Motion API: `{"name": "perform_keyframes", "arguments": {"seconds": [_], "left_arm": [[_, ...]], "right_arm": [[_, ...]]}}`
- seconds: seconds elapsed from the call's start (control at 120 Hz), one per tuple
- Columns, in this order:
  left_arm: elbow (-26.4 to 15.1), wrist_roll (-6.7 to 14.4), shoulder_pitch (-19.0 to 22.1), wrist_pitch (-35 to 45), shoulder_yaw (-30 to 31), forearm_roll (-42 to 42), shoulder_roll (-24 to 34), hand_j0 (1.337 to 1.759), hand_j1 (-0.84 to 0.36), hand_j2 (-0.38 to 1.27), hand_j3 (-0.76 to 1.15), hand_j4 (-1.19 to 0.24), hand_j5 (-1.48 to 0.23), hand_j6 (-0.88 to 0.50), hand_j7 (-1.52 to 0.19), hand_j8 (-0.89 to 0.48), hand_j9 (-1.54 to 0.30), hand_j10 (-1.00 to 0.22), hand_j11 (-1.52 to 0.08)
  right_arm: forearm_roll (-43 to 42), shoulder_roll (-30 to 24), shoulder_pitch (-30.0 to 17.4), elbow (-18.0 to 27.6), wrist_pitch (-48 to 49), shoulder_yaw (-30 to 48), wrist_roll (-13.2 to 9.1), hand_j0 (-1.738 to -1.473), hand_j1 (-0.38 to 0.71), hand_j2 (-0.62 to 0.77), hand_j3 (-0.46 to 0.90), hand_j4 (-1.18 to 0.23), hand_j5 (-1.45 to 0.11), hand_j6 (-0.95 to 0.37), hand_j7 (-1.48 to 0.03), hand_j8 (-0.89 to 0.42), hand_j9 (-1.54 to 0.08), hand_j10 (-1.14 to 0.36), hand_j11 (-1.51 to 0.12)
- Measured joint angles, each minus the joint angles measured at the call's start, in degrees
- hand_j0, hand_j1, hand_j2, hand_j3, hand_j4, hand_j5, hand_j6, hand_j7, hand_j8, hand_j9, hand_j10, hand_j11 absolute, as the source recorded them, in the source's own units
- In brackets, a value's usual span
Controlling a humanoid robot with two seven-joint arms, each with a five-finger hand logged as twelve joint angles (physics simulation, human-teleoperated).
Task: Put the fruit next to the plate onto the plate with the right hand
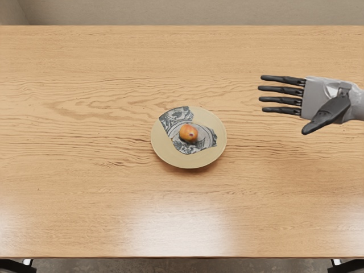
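- A pale wooden table is filling nearly the whole frame. Its near edge is running along the bottom, with a strip of grey floor showing beneath it.
- The lower part of the table is lying bare and catching a soft glare.
- At the centre of the frame a round tan plate is sitting flat on the wood, with a dark grey pattern across its middle.
- The fruit is resting on that pattern, just about at the plate's centre. It is small, round and orange-red. No fruit is lying beside the plate, so the task is looking done.
- The fruit is likely weighing little and feeling firm, with a smooth skin. Being round, it is probably inclined to roll or slip from a loose pinch.
- The best hold is probably across its widest part from above, with the thumb opposing the fingers. A gentle squeeze should be enough, since hard pressure could bruise it.
- At the right of the frame, a little above the plate's level, the right hand is hanging over the table, well apart from the plate.
- Its fingers are stretching out straight and spread, pointing left. The thumb is angling down-left, and the hand is holding nothing.
- The left arm is not showing anywhere.
- Along the top of the frame the table's far edge is meeting a plain beige wall.
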Motion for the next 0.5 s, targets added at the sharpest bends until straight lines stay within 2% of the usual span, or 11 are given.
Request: {"name": "perform_keyframes", "arguments": {"seconds": [0.5], "left_arm": [[-0.08,0.00,0.00,-0.02,0.00,0.00,0.00,1.658,0.07,0.05,0.00,-0.23,-0.30,-0.23,-0.30,-0.23,-0.30,-0.23,-0.30]], "right_arm": [[0.09,-0.04,-0.09,0.08,0.00,0.01,0.00,-1.658,-0.30,-0.01,0.00,-0.04,-0.06,-0.04,-0.06,-0.04,-0.06,-0.04,-0.06]]}}
